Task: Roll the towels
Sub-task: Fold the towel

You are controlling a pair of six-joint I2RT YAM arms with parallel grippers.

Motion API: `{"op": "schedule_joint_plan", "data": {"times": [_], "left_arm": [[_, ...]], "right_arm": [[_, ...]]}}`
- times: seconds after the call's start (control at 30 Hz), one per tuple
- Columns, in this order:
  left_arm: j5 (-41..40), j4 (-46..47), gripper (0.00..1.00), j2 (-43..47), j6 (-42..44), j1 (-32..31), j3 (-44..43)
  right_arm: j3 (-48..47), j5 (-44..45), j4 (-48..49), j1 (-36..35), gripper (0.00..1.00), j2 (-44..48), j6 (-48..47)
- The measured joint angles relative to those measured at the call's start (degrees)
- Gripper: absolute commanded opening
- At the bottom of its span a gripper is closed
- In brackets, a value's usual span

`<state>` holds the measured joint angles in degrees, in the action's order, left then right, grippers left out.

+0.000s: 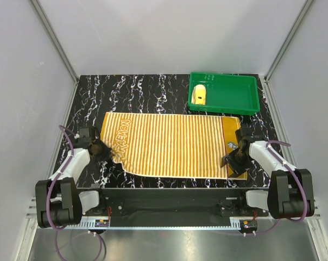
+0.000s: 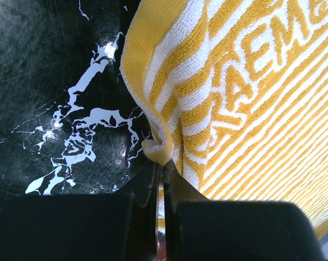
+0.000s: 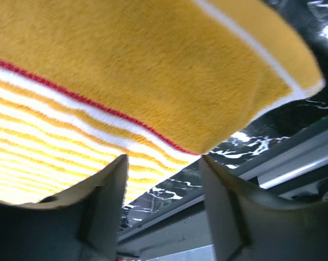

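The striped towel [image 1: 169,144] lies spread flat on the black marble table [image 1: 131,92], its plain orange band at the right end. My left gripper [image 1: 106,154] is shut on its near left corner; in the left wrist view the cloth [image 2: 251,109] bunches into a fold right at the closed tips of the left gripper [image 2: 161,166]. My right gripper [image 1: 232,161] hovers at the near right corner, open. In the right wrist view the orange band [image 3: 153,70] hangs just above the right gripper [image 3: 164,160] and nothing is clamped. A small yellow towel [image 1: 199,96] lies bundled in the tray.
The green plastic tray [image 1: 234,98] stands at the back right, just beyond the towel's far right corner. The table's near edge and a metal rail [image 3: 272,163] run just below the right gripper. Pale walls close in the table on three sides.
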<state>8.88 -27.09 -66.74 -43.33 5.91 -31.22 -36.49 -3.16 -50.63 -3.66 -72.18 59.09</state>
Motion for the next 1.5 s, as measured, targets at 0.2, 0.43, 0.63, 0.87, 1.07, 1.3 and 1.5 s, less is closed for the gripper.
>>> {"op": "schedule_joint_plan", "data": {"times": [0.2, 0.43, 0.63, 0.87, 1.07, 1.3, 1.5], "left_arm": [[-0.02, 0.0, 0.0, 0.0, 0.0, 0.0, 0.0], [-0.09, -0.11, 0.0, 0.0, 0.0, 0.04, 0.0], [-0.31, -0.22, 0.0, 0.0, 0.0, 0.04, 0.0], [-0.61, -0.24, 0.0, 0.0, 0.02, 0.04, 0.0], [-0.98, -0.42, 0.0, 0.0, 0.04, 0.15, 0.0], [-1.44, -3.32, 0.0, 1.64, 0.63, 0.15, -0.59], [-2.69, -8.68, 0.0, 4.09, 1.88, 0.15, -5.46]], "right_arm": [[0.09, 3.39, -1.36, 0.79, 0.56, 0.68, -0.26], [0.09, 4.13, -1.97, 0.83, 0.6, -0.61, -1.33], [-1.75, 3.58, -1.86, 0.83, 0.4, -6.91, -3.15], [-3.8, 3.82, -1.7, 0.79, 0.01, -9.97, -5.4], [-4.0, 3.93, -1.77, 0.79, 0.0, -10.21, -6.75], [-4.07, 4.17, -1.79, 0.79, 0.03, -8.63, -8.9], [-8.94, 4.61, -3.23, 0.79, 0.03, -5.64, -11.56]]}}
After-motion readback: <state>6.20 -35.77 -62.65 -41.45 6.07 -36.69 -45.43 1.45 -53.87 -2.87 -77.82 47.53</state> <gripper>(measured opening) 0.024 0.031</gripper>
